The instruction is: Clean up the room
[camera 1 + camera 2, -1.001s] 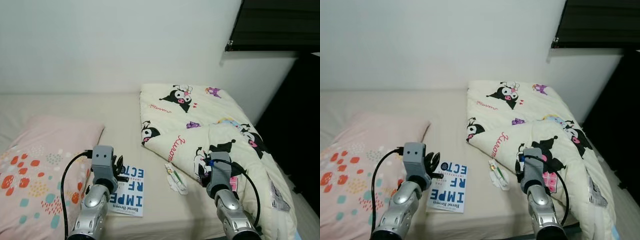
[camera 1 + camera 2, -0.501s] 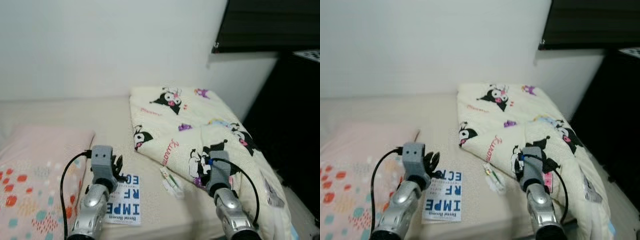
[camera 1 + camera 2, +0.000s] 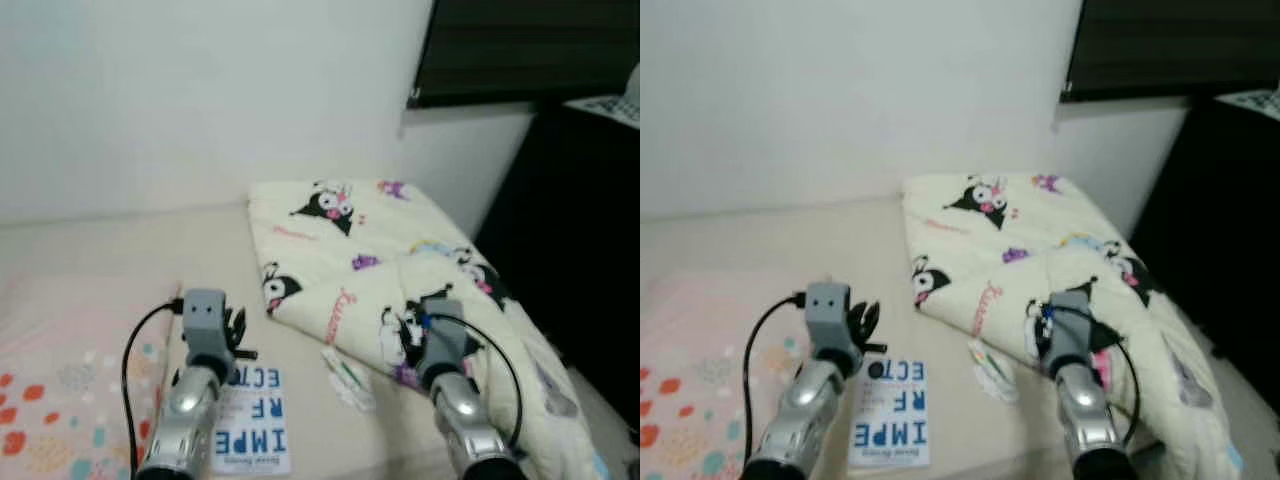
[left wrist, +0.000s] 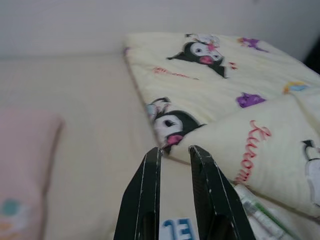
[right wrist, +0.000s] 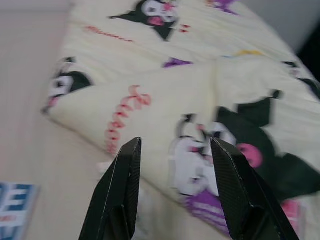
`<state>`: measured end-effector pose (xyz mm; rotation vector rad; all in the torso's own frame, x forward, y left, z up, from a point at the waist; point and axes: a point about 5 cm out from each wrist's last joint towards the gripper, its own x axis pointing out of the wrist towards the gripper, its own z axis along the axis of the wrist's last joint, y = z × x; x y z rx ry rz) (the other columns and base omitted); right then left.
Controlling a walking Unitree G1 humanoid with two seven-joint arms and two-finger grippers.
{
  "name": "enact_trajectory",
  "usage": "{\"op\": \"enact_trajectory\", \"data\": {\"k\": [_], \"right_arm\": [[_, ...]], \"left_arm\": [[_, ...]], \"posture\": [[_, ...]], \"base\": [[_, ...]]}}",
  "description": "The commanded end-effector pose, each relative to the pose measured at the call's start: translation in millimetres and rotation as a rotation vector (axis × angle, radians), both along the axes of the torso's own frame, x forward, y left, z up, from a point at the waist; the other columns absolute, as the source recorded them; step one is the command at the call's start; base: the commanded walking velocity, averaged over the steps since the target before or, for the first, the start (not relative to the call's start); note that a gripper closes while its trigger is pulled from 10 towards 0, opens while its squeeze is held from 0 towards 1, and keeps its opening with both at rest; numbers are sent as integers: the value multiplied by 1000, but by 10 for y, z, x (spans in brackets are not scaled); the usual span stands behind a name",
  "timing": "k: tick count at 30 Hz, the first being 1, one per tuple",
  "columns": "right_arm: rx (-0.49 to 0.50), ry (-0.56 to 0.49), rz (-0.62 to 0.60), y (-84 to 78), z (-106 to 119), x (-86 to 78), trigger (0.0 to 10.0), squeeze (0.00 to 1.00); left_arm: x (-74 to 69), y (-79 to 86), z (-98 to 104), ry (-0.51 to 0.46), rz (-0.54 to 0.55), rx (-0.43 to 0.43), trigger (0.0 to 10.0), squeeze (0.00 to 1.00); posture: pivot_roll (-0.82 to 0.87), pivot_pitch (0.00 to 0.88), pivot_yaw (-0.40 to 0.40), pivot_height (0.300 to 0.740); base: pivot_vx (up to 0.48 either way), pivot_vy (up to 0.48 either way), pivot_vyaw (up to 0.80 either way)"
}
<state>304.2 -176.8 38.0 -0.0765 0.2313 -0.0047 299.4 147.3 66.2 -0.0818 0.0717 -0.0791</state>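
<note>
My left hand [image 3: 236, 335] hung nearly clenched, my right hand [image 5: 172, 192] released, both empty. The book [image 3: 251, 422], lower left, looked stiff and light; I'd grip its edge. The wrapper [image 3: 347, 376] looked flimsy.

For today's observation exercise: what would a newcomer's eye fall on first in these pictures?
Most striking is the cream comforter printed with black cartoon characters, lying crumpled on the bed's right side. Near the front edge lies a white book with big blue letters, beside a pink patterned pillow on the left. A small crumpled wrapper sits between book and comforter.
</note>
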Motion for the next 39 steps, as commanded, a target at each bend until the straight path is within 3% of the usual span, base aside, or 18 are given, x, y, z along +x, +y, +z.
{"op": "enact_trajectory", "data": {"k": [1, 11, 17, 26, 39], "right_arm": [[-7, 19, -9, -43, -38, -28, 10000, 0], [-29, 20, 16, 1, -31, -11, 10000, 0], [20, 14, -6, -5, -4, 11, 10000, 0], [45, 4, -16, -44, 9, 5, 10000, 0], [48, 9, -3, -18, 4, 9, 10000, 0]], "left_arm": [[-11, 12, -28, 14, 10, -7, 10000, 0], [-28, 52, -58, 35, 36, 5, 10000, 0], [-30, 68, -65, 38, 37, 11, 10000, 0], [-35, 21, -74, 67, 4, -61, 10000, 0], [-59, -12, -79, 78, -49, -74, 10000, 0]], "posture": [[-8, 12, -51, 740], [-6, 17, -50, 740], [-7, 18, -45, 740], [-12, 23, -42, 700], [-6, 18, -48, 655]], "base": [[0, 0, 0], [0, 0, 0], [0, 0, 0], [0, 0, 0], [0, 0, 0]]}}
